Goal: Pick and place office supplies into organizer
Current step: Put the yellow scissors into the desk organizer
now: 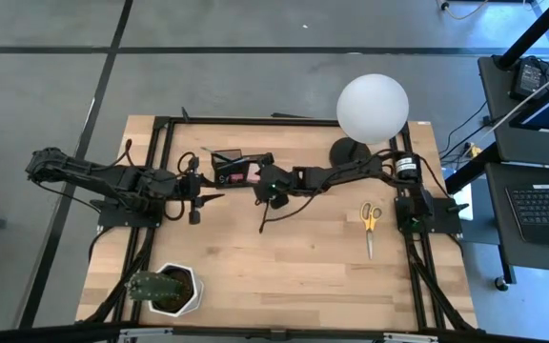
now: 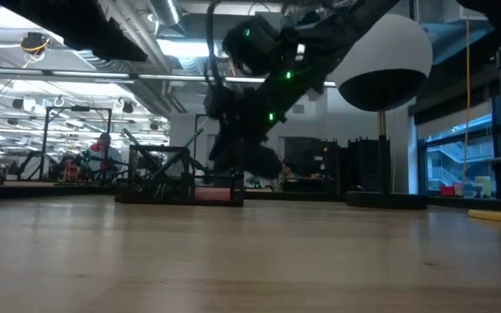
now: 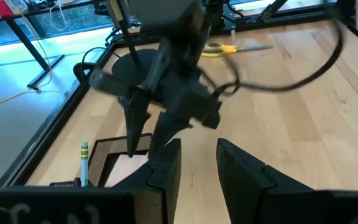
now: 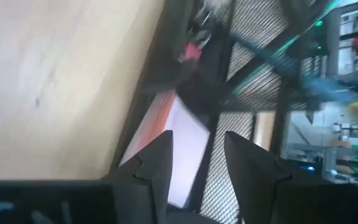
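Right gripper [image 1: 267, 187] reaching in, tilted down over the organizer [image 1: 233, 168], fingers apart, empty, above the pink sticky-note pad [image 4: 182, 146]. Left gripper [image 1: 206, 198] hovering just beside the organizer, fingers apart, empty.

My two arms are dark, near-black, built of jointed blocky segments with black cables looping loosely along them. My right arm [image 1: 341, 173] carries small green indicator lights near its wrist and a silver-ringed motor housing at its base, about three o'clock from the wrist. My left arm [image 1: 103, 177] is matte black throughout. My left gripper [image 3: 197, 171] ends in two chunky, angular black fingers with bevelled inner faces; my right gripper [image 4: 197, 163] has the same faceted pair.
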You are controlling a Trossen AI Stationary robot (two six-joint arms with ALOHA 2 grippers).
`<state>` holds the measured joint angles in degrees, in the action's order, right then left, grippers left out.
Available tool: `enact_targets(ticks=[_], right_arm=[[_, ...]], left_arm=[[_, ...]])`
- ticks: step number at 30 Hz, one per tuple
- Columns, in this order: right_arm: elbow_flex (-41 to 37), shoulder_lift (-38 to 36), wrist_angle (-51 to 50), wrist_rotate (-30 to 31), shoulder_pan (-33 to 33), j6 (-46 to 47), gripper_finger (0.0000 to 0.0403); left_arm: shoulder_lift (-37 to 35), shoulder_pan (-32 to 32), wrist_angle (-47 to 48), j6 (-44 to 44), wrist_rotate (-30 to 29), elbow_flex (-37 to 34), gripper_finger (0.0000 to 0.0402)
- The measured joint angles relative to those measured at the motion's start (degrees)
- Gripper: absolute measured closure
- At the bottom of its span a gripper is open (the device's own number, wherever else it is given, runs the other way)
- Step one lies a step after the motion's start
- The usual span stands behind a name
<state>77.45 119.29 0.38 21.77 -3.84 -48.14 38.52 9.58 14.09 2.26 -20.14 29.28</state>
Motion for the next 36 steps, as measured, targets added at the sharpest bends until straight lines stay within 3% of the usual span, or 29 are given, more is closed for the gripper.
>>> enact_targets(ticks=[5, 8, 16, 21, 31, 36], right_arm=[[0.09, -4.82, -3.6, -0.96, 2.52, 6.86, 0.0256], [0.07, -7.97, -9.65, -0.99, 3.74, 17.33, 0.0256], [0.04, -17.12, -36.9, -0.96, 6.28, 62.6, 0.0256], [0.02, -21.07, -51.81, -0.88, 8.76, 82.66, 0.0256], [0.0, -23.44, -79.93, 3.0, 16.89, 109.06, 0.0256], [0.0, -23.5, -85.59, 2.4, 23.04, 119.73, 0.0256]], left_arm=[[-0.01, 0.01, 0.04, 0.0, 0.02, 0.0, 0.0304], [0.0, 0.02, 0.15, 0.0, 0.02, 0.02, 0.0304], [0.0, 0.02, 0.46, 0.0, 0.02, 0.02, 0.0304], [0.34, 0.01, 0.75, -0.27, 0.02, 0.02, 0.0304], [3.54, 0.02, 1.04, -2.69, 0.04, 0.02, 0.0304], [4.63, 0.02, 0.46, -3.02, 0.02, 0.02, 0.0304]])
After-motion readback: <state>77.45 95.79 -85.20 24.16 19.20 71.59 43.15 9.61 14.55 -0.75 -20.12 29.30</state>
